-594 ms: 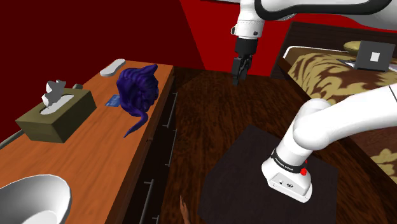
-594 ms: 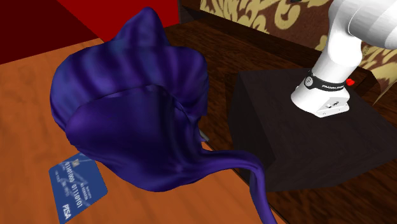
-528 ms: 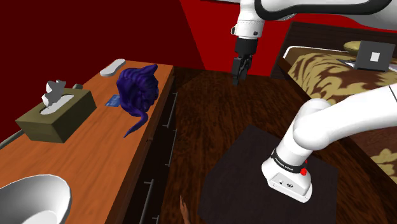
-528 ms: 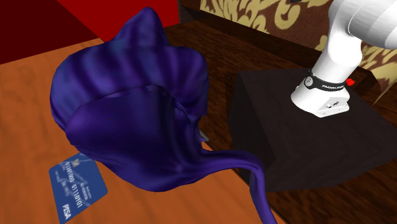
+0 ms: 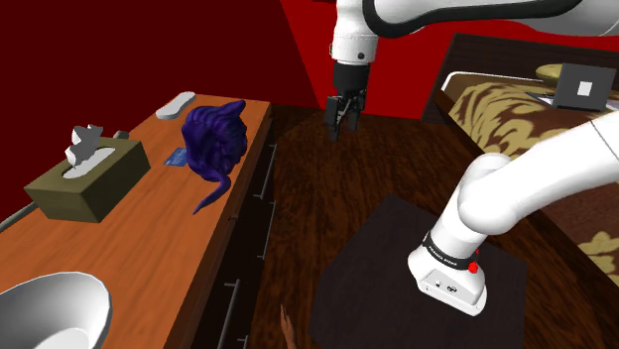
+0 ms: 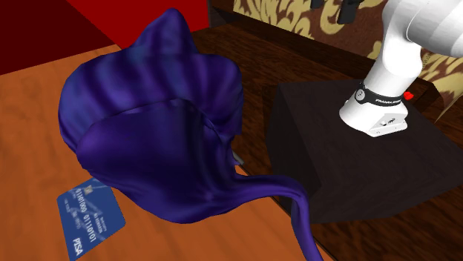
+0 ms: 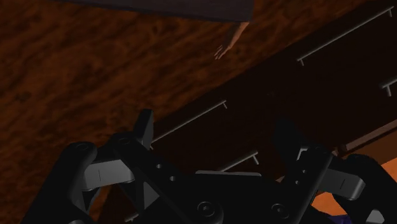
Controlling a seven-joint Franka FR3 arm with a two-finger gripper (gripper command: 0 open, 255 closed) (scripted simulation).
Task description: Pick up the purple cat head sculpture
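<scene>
Above the dark floor beside the dresser (image 5: 149,230), I've got the gripper (image 5: 337,125) hanging in the air, jaws spread apart, nothing between them. The purple cat head (image 5: 212,139) sits on the dresser top, well apart from the gripper, a blue card (image 5: 178,157) just beside it, a tissue box (image 5: 87,180) near.

We see cat head sculpture (image 5: 213,144) deep purple-blue w/ darker ribbed streaks. Tabletop (image 5: 129,248) orange wood grain. Card (image 6: 90,217) at its 7 o'clock, 2nd ext. view: blue, white print. Tissue box (image 5: 87,178) olive. Walls (image 5: 119,50) red. Floor (image 5: 317,188) dark brown grain. Bed cover (image 5: 501,104), 2 o'clock in shoulder view: brown w/ tan swirls. Claw (image 5: 339,123) black.
</scene>
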